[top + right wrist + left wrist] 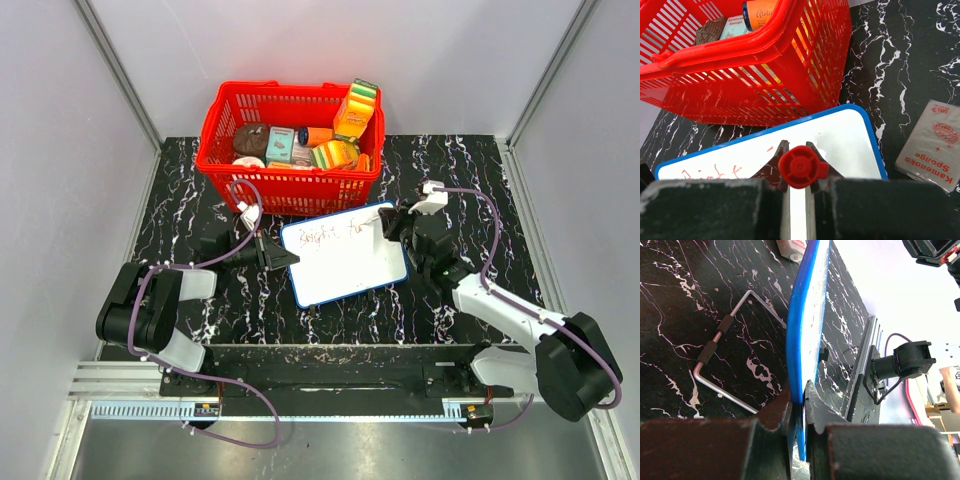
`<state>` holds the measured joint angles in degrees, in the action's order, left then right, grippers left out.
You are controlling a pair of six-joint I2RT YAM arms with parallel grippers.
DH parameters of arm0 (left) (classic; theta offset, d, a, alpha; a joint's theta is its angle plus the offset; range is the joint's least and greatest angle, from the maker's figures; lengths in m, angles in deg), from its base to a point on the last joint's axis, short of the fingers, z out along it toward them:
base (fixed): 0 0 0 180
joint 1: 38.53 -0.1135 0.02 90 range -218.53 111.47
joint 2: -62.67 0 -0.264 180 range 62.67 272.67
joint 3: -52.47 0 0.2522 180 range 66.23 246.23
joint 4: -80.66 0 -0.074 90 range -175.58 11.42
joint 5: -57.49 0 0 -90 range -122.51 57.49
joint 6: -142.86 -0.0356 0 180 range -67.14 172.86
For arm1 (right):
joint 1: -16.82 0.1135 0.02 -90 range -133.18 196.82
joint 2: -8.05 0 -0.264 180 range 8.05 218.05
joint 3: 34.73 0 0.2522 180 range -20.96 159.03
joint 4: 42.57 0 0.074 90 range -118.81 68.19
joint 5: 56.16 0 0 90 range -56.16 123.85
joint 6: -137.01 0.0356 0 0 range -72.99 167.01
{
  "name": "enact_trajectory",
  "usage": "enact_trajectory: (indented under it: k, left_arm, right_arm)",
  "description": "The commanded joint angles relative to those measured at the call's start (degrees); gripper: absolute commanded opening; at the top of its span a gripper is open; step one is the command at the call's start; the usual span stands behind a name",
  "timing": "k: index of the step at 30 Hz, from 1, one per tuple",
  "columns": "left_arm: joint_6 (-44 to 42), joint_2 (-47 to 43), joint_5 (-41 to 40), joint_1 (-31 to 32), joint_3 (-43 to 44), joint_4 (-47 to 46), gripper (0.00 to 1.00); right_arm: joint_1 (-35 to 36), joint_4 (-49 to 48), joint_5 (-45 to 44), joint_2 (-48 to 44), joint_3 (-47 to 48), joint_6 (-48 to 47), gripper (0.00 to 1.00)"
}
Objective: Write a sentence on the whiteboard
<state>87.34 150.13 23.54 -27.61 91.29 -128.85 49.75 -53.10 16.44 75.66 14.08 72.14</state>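
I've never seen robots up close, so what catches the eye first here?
The bright red basket packed with goods at the table's far side stands out. Before it sits the whiteboard, its left edge pinched by the left gripper, while the right gripper holds a marker beside the red lettering.

A black desk [470,170] with white wiggly lines is sitting in the middle. Pale grey walls [330,50] are standing around it on the left, at the back and on the right. Thin silver posts [120,75] are running up the two back corners. A silver rail [110,383] is lying along the near edge. Soft light is falling evenly on it all.
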Motion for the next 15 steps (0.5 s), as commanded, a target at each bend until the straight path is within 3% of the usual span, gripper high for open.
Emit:
enact_trajectory:
  k: [1,15]
  left_arm:
    - [-5.8,-0.7,-4.4,0.7,0.6,1.4,0.00]
    - [-5.9,-0.6,-4.3,0.7,0.6,1.5,0.00]
  right_arm:
    - [-0.4,0.0,-3.2,-1.3,1.3,-1.5,0.00]
    - [-0.4,-2.1,-2.2,-3.5,2.3,-1.1,0.00]
